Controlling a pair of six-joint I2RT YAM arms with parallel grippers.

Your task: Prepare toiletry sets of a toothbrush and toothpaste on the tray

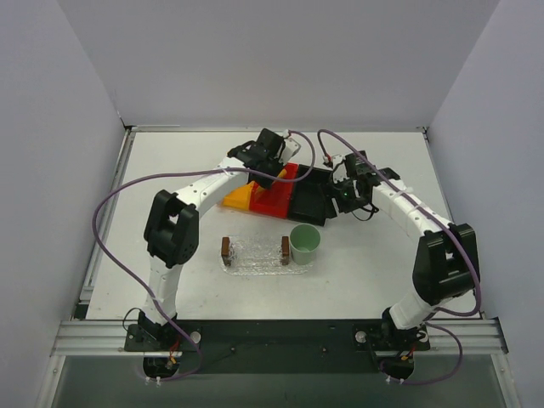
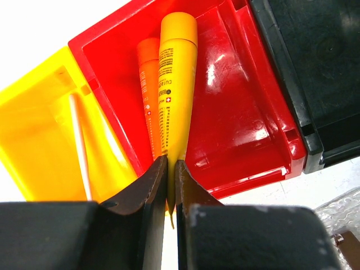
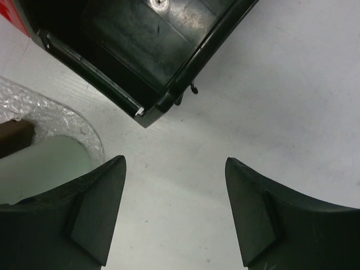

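Toothpaste (image 2: 174, 84), tail between left fingers (image 2: 147, 191), over red bin (image 2: 242, 124).

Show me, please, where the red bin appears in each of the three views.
Top external: the red bin lies near the picture's centre.
Left wrist: it fills the centre, behind the yellow tube.
Right wrist: only a red sliver shows in the top left corner.
Shared landmark: the black bin, right beside it.
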